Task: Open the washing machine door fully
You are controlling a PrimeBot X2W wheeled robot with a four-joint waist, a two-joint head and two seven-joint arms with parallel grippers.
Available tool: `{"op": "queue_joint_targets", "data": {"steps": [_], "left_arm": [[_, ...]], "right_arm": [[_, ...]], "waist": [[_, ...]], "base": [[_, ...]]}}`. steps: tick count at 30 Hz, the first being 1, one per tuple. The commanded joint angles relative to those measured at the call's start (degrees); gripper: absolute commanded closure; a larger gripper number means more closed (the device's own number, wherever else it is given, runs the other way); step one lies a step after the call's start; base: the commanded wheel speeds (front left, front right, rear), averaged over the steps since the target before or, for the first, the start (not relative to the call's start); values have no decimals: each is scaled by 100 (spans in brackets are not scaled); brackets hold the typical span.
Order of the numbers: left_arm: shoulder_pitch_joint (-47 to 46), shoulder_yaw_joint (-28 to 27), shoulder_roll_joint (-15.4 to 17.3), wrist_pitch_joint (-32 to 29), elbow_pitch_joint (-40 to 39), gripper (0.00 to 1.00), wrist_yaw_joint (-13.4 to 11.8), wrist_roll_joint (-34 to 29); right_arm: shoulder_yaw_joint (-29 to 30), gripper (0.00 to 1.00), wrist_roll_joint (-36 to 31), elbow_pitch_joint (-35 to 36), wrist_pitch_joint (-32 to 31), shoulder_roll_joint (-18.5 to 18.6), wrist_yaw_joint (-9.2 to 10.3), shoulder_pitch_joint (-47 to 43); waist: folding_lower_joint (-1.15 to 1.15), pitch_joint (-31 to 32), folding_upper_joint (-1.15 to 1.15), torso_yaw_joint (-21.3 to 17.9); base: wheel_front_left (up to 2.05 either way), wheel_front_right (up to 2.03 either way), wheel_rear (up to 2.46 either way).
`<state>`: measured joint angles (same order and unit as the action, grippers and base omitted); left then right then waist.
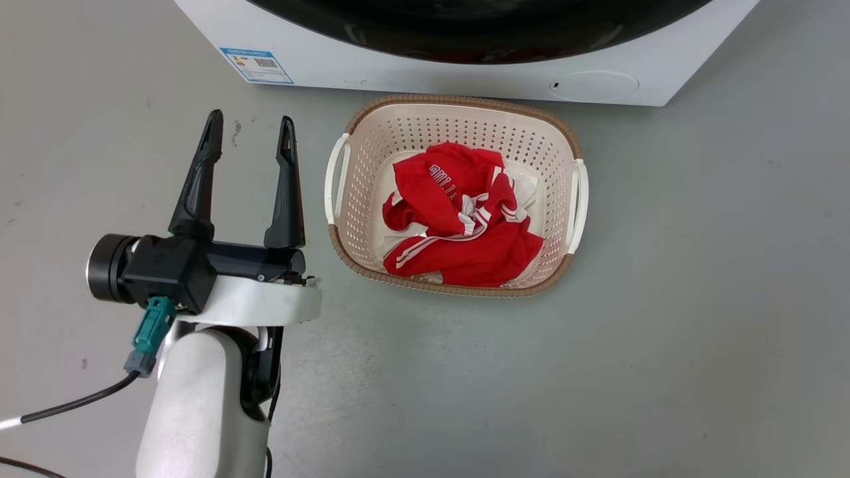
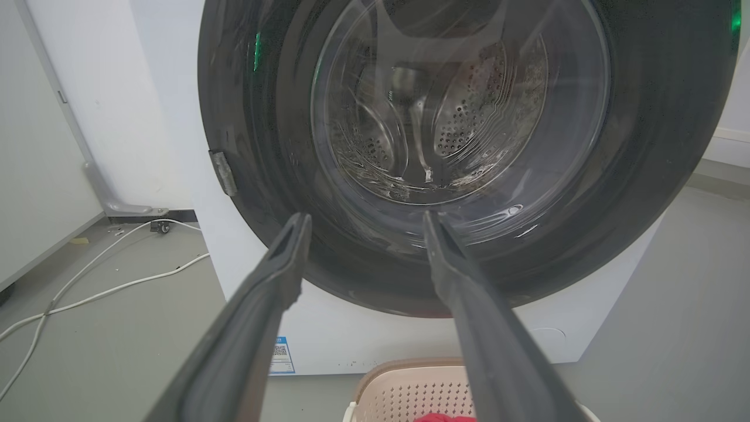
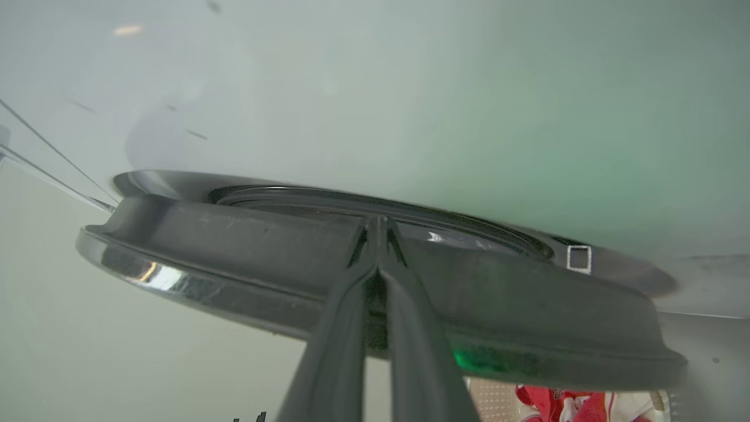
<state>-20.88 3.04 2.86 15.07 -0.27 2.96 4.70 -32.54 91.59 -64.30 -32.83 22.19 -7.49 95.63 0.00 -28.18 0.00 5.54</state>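
From my seat, the white washing machine (image 1: 412, 70) is my anchor. The washing machine door (image 2: 644, 146) covers nearly the whole front of it, a glossy black ring around a clear glass bowl, with the steel drum visible through the glass. How far it stands off the machine's front I cannot tell.

My left gripper (image 1: 250, 121) hangs in front of the machine's lower left part, apart from it, fingers spread wide and holding nothing. In the left wrist view they point at the bottom half of the door.

My right gripper (image 3: 378, 221) is clenched, its fingertips meeting with nothing visible between them. They lie against the door's thick dark rim, seen edge-on. I cannot tell if they actually touch it.

A pale perforated laundry basket (image 1: 465, 101) sits on the floor just before the machine, holding a crumpled red garment (image 1: 458, 222). White cables (image 2: 117, 287) trail along the floor at the machine's left side.
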Motion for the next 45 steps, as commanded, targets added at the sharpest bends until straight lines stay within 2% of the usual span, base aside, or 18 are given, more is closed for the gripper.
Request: {"op": "queue_joint_targets", "data": {"steps": [1,13,29,38,45], "left_arm": [[-96,14,4,15,12,0,-18,-36],[-130,23,4,15,97,0,-92,16],[400,-27,4,15,367,0,-140,1],[753,68,4,15,499,0,-117,-25],[888,108,4,15,576,0,-99,10]], "right_arm": [[-47,100,46,16,-151,-216,-1,17],[-7,100,261,274,-826,-187,0,-264],[-195,100,766,1725,-1633,-434,-1,-2117],[-504,100,1028,2716,-1697,-706,-1,-3128],[-753,100,1201,3396,-1429,-851,-1,-3629]], "waist": [[0,-17,0,4],[0,105,0,-42],[0,1161,0,-229],[0,1646,0,-237],[0,1805,0,-202]], "base": [[0,0,0],[0,0,0],[0,0,0],[0,0,0],[0,0,0]]}}
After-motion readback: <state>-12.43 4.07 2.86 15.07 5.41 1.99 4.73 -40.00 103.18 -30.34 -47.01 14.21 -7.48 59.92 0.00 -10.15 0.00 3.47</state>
